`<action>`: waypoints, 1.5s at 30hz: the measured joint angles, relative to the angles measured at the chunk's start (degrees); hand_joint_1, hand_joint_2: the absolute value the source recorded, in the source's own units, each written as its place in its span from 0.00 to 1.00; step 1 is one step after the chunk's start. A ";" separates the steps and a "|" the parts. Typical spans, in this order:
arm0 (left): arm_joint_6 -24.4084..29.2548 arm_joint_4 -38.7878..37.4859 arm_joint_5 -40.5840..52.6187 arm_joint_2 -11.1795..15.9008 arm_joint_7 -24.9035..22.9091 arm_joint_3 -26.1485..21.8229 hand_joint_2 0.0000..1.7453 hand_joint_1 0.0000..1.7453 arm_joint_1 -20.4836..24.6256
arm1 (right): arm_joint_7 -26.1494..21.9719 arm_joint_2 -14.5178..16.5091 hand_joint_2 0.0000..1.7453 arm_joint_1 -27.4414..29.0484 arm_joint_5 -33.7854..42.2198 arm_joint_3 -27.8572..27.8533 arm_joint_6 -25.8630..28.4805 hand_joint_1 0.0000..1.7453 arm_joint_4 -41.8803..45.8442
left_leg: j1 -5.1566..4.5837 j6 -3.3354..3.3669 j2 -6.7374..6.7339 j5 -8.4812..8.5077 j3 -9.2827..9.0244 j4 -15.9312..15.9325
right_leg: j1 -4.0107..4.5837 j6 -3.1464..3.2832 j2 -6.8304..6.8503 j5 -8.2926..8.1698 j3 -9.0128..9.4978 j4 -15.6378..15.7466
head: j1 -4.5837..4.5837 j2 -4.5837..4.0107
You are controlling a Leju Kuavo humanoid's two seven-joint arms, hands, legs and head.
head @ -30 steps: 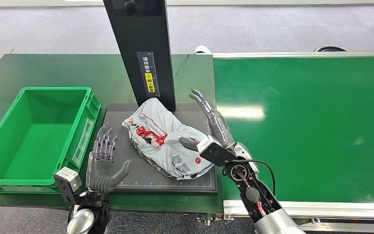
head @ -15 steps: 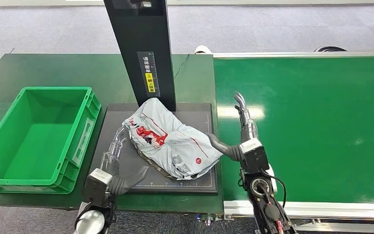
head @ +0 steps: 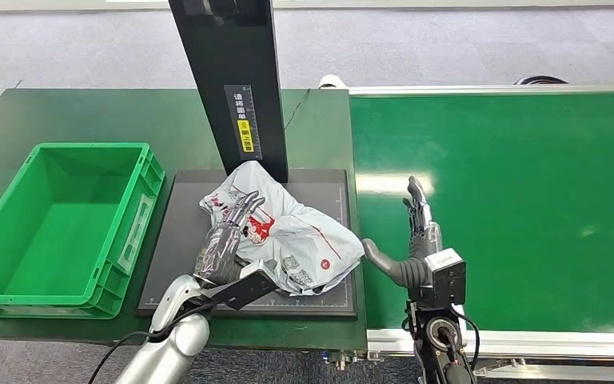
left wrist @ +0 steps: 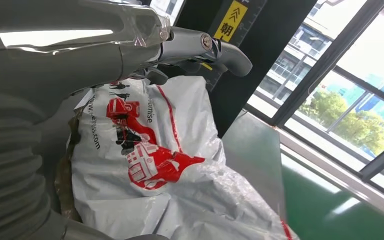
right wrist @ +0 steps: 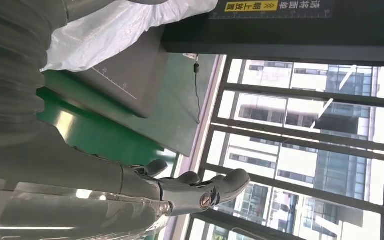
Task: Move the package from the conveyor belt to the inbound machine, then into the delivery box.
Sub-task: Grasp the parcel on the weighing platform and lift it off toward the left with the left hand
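Note:
The package [head: 300, 240], a crumpled white plastic bag with red print, lies on the black plate [head: 180, 240] of the inbound machine, at the foot of its dark column [head: 228, 80]. My left hand [head: 228, 238] reaches over the package's left side with fingers stretched out across the red print, and its thumb lies by the near edge. In the left wrist view the fingers [left wrist: 200, 47] hover just over the package [left wrist: 170, 175], not closed on it. My right hand [head: 417, 240] is open above the conveyor belt [head: 520, 200], beside the plate's right edge, clear of the package.
A green delivery box [head: 140, 216] stands left of the plate on the dark green table [head: 88, 112]. The machine's column rises right behind the package. The belt stretches away to the right. The right wrist view catches the package's edge [right wrist: 130, 22] and windows beyond.
My left hand has moved right from the plate's left edge onto the package. My right hand has drawn back from the package to above the belt.

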State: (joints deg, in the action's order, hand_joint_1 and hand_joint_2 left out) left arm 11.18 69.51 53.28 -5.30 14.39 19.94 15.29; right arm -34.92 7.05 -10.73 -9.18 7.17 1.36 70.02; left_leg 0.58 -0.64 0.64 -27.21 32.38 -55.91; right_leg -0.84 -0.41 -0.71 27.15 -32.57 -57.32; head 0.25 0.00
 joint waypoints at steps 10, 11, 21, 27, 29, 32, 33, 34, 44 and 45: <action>-1.43 -13.88 15.11 0.56 -16.57 1.84 1.00 0.00 11.15 | 1.03 0.92 1.00 1.13 -1.89 -1.79 -0.55 0.00 0.79 | 0.01 0.00 -0.01 0.02 0.01 0.00 | 0.01 0.04 -0.03 -0.03 -0.02 0.00 | -0.01 0.00; -1.20 -15.75 15.88 0.66 -18.87 1.63 1.00 0.00 12.78 | 1.16 1.01 1.00 1.49 -2.03 -2.04 -0.51 0.00 1.01 | 0.01 0.00 0.00 0.03 0.00 0.00 | 0.01 0.04 -0.03 -0.03 0.00 -0.01 | 0.00 0.00; -5.45 -27.26 18.90 1.09 -26.79 -0.87 1.00 0.73 21.25 | 2.19 1.61 1.00 3.42 -3.11 -4.08 0.23 0.00 2.11 | 0.00 0.00 -0.03 0.02 -0.04 0.01 | 0.01 0.03 -0.04 -0.03 0.07 -0.02 | -0.01 0.00; -6.17 -29.69 19.02 1.11 -26.57 -2.10 1.00 0.97 22.55 | 2.43 1.80 1.00 3.77 -3.47 -4.85 0.57 0.00 2.15 | 0.01 0.00 -0.03 0.04 -0.27 0.02 | 0.02 0.04 -0.04 -0.04 0.27 -0.02 | 0.01 0.00; -6.20 -30.07 19.02 1.14 -26.56 -2.32 1.00 0.97 22.71 | 2.43 1.84 1.00 3.83 -3.51 -5.04 0.58 0.00 2.15 | 0.01 0.00 -0.03 0.04 -0.33 0.02 | 0.02 0.04 -0.04 -0.04 0.32 -0.02 | 0.01 0.00; -6.18 -30.39 19.03 1.19 -26.55 -2.40 1.00 0.97 22.93 | 2.44 1.87 1.00 3.93 -3.52 -5.30 0.58 0.00 2.15 | 0.01 0.00 -0.03 0.06 -0.33 0.02 | 0.02 0.04 -0.04 -0.04 0.34 -0.03 | 0.00 0.00; -6.18 -30.47 19.03 1.19 -26.55 -2.42 1.00 0.97 23.03 | 2.44 1.89 1.00 3.97 -3.52 -5.37 0.58 0.00 2.16 | 0.01 0.01 -0.03 0.06 -0.33 0.02 | 0.02 0.04 -0.04 -0.04 0.34 -0.03 | 0.00 0.00; -6.17 -30.54 19.03 1.19 -26.55 -2.44 1.00 0.97 23.13 | 2.44 1.90 1.00 4.01 -3.52 -5.42 0.58 0.00 2.16 | 0.01 0.01 -0.03 0.05 -0.33 0.02 | 0.02 0.04 -0.04 -0.04 0.34 -0.03 | 0.00 0.00; -6.19 -31.18 19.02 1.26 -26.52 -2.96 1.00 0.97 23.55 | 2.44 1.91 1.00 4.06 -3.52 -5.72 0.58 0.00 2.17 | 0.01 0.01 -0.03 0.05 -0.32 0.02 | 0.02 0.04 -0.04 -0.03 0.32 -0.03 | 0.01 0.00; -6.19 -31.22 19.02 1.26 -26.52 -3.04 1.00 0.97 23.55 | 2.44 1.91 1.00 4.06 -3.52 -5.74 0.58 0.00 2.17 | 0.01 0.01 -0.03 0.05 -0.32 0.02 | 0.02 0.04 -0.04 -0.03 0.32 -0.03 | 0.01 0.00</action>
State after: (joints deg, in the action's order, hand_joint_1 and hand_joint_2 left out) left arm 4.99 38.29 72.30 -4.04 -12.13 16.90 38.85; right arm -32.48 8.96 -6.67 -12.70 1.43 1.95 72.19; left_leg 0.59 -0.63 0.61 -27.16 32.06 -55.89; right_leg -0.82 -0.37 -0.75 27.12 -32.24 -57.35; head 0.26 0.00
